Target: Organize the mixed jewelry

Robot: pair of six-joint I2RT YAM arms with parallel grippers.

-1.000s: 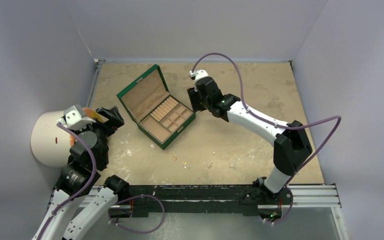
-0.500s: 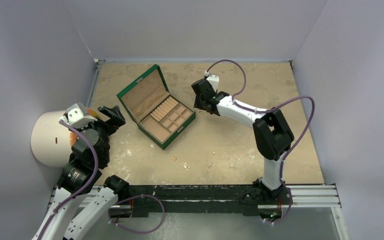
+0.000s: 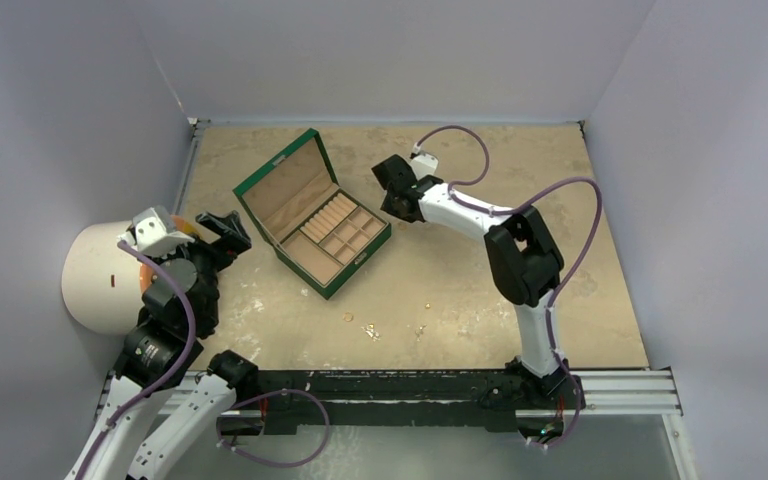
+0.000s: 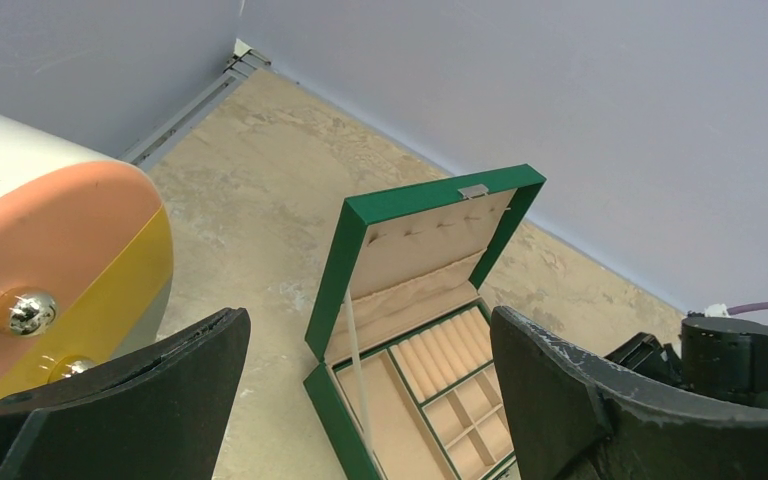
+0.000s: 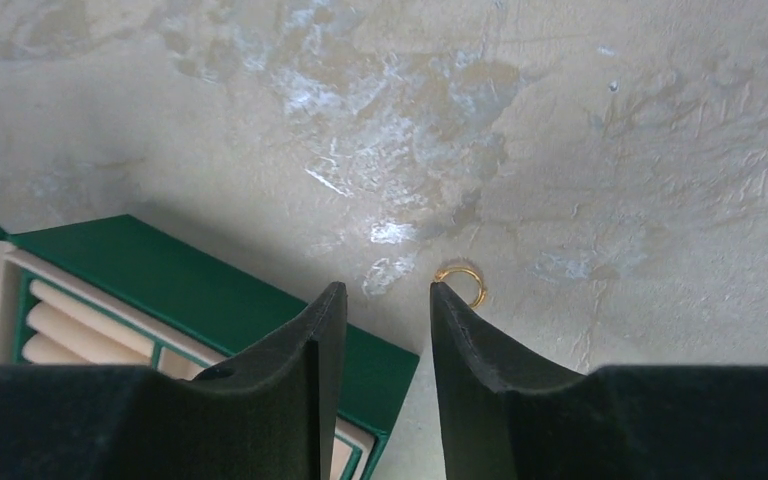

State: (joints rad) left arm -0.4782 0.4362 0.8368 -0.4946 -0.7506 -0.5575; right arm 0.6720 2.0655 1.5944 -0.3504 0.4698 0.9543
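Note:
Several tiny gold and silver-toned jewelry pieces (image 3: 370,330) lie scattered on the table in front of the open green box (image 3: 312,210). The right wrist view shows one thin gold hoop (image 5: 460,282) on the table, just off my right fingertip and beside the box's corner (image 5: 210,290). My right gripper (image 3: 392,190) (image 5: 388,288) hovers at the box's right side, open by a narrow gap and empty. My left gripper (image 3: 222,228) (image 4: 368,318) is wide open and empty, left of the box and facing it. The box's tan divided tray (image 4: 460,400) looks empty.
A large white cylinder with a peach and yellow face (image 3: 100,275) (image 4: 60,260) stands at the left wall beside my left arm. Grey walls close in the table at the back and both sides. A black rail (image 3: 410,385) runs along the near edge.
My right arm has folded, its elbow swinging left and toward the back. Its gripper has stayed by the box's right side, shifting slightly left. The left arm has barely moved.

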